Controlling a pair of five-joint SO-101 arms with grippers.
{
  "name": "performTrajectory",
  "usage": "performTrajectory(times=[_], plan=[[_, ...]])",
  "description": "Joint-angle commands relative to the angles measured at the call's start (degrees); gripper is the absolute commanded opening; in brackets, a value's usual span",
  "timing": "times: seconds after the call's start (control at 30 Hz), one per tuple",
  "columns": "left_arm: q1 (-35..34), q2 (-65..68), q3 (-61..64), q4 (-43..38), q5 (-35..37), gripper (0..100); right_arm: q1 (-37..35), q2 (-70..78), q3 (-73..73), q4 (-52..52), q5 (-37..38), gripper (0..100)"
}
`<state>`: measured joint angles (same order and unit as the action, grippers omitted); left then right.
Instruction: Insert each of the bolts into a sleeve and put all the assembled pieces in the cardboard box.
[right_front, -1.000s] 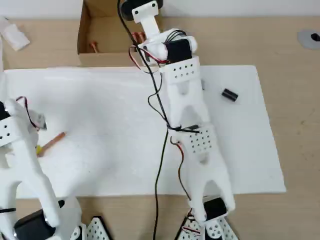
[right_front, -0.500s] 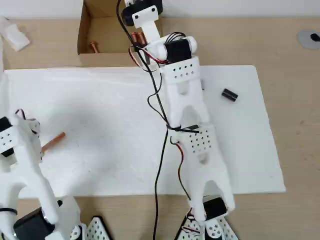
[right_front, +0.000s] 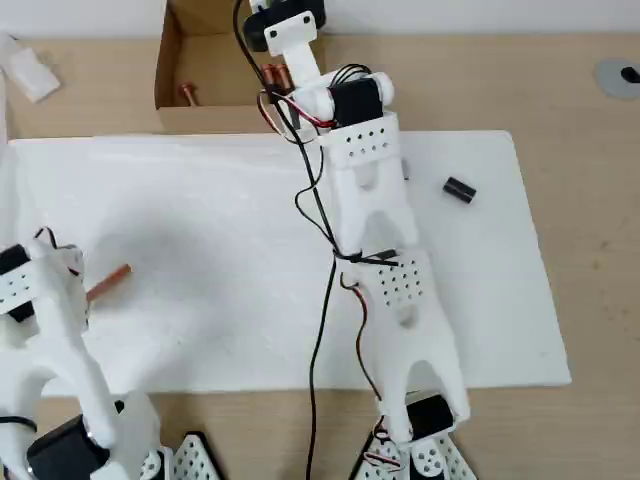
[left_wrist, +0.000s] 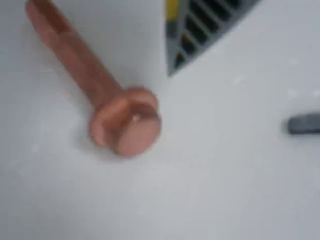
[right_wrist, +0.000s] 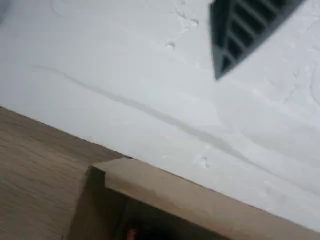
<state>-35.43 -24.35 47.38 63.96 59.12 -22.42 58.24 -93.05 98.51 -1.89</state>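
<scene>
Bolt (right_front: 108, 283) lies loose on the foam sheet (right_front: 220, 250) just beside left gripper (right_front: 78, 290), sleeve (right_front: 459, 189) well apart. We can't tell whether that gripper, or right gripper (right_front: 285, 30) over the cardboard box (right_front: 170, 90), is spread. Risk: a glancing touch rolls the bolt and we pinch nothing.

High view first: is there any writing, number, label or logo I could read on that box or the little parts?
None: no view shows readable text.
The cardboard box is plain, and the copper bolt, black sleeve and white mat carry no marks.
The grey disc has a dark spot, too small to read.
</scene>
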Motion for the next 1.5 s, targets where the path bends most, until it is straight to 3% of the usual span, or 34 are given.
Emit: performTrajectory(times=[0.0,0.53,0.7,0.97,1.03,1.17,1.33,1.47], plan=[[-0.6,0.0,1.8,-2.9,0.4,32,1.0,-5.2,-2.3,0.4,-0.5,46.2],[-0.4,3.9,5.1,-10.0,0.0,32,1.1,-5.3,-2.3,2.5,-2.9,46.2],[-0.4,16.0,-1.0,-9.6,-1.6,31,1.0,-5.3,-2.3,2.7,-2.9,46.2],[-0.4,26.8,-11.6,-2.0,-1.6,31,1.0,-5.3,-2.3,2.7,-2.9,46.2],[-0.4,27.7,-12.5,-1.8,-1.6,25,1.0,-5.3,-2.3,2.7,-2.9,46.2],[-0.4,27.8,-14.2,-2.2,-3.3,1,0.9,-5.3,-2.3,2.7,-3.6,46.2],[-1.0,27.7,-17.1,-1.8,-4.6,0,1.0,-5.3,-2.3,2.7,-5.1,46.2],[-1.1,26.6,-21.5,2.2,-10.7,0,1.0,-5.4,-2.3,2.8,-6.3,46.2]])
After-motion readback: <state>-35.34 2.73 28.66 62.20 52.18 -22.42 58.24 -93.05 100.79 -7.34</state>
